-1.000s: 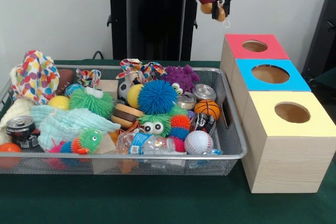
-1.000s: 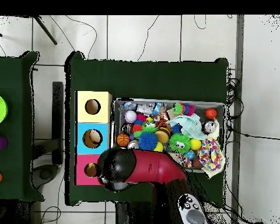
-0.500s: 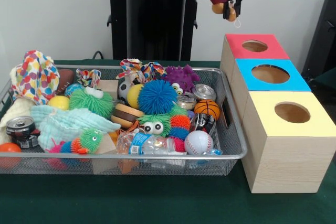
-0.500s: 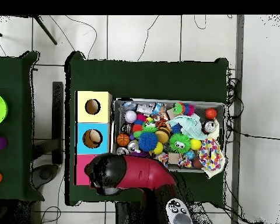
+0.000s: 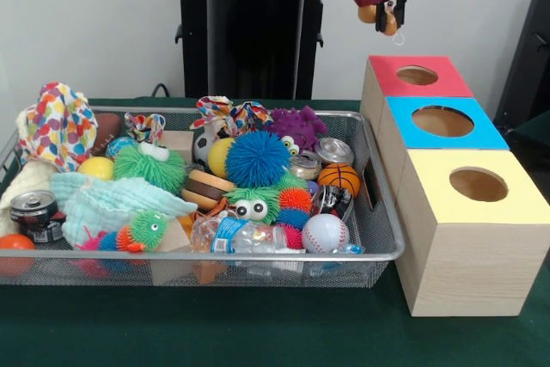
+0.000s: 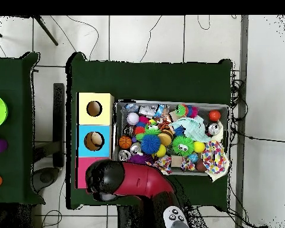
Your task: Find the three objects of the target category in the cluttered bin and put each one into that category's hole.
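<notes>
a small tan-and-orange toy (image 5: pixel 383 16) hangs clamped in the pincer (image 5: pixel 388 16), high above the red-topped box (image 5: pixel 418 76) and a little to the bin side of its round hole (image 5: pixel 417 75). the red and black arm (image 6: pixel 130 179) comes down from the top of the front view with the pincer pointing down at a tilt, and from overhead it covers the red-topped box. beside it stand the blue-topped box (image 5: pixel 443 122) and yellow-topped box (image 5: pixel 477 185), next to the wire bin (image 5: pixel 382 238) crowded with toys on the green counter (image 5: pixel 258 333).
</notes>
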